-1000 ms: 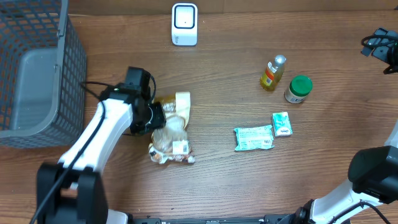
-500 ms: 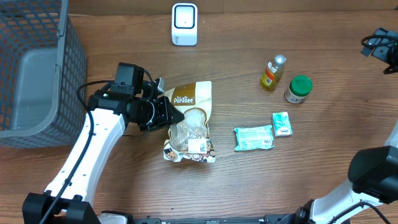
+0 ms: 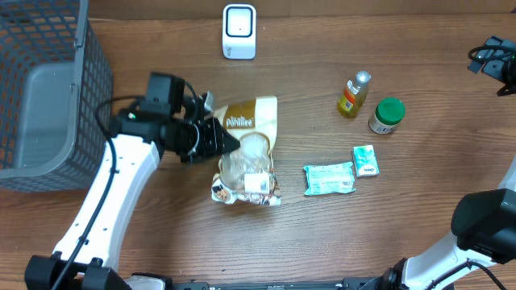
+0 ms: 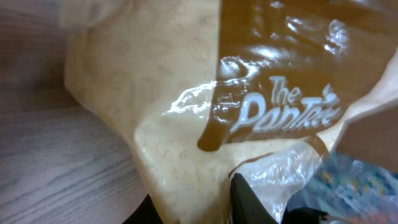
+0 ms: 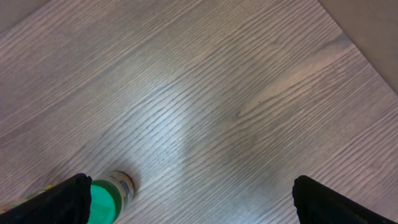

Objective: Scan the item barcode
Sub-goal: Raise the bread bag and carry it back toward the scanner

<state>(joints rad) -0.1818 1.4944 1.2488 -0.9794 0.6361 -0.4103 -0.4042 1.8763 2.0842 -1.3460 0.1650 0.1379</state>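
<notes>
1. The left wrist view is almost filled by the snack pouch (image 4: 155,93). Its top runs out of frame, and only one dark fingertip (image 4: 249,202) shows at the bottom.
2. From overhead, the left arm (image 3: 121,173) covers the spot where the left jaws meet the pouch (image 3: 250,149), so the pinch itself is hidden.
3. The right arm (image 3: 493,60) is cut off at the frame's edge. In the right wrist view the green-lidded jar (image 5: 106,198) is clipped at the bottom.
4. A brown band on the pouch reads "The Pantree" in white. A white sticker on its lower part is too small to read, as are the labels on the bottle (image 3: 354,93) and the teal packets (image 3: 329,179).
5. The pouch is mid-tabletop (image 3: 322,242), below the white scanner (image 3: 239,31), with its brown end toward the scanner. It is between the wire basket (image 3: 48,48) and the packets. I cannot tell whether it rests on the tabletop or is lifted.
6. The left jaws are nearly closed on the pouch's left edge.
7. The right jaws gape wide and hold nothing, well away from the pouch.
</notes>
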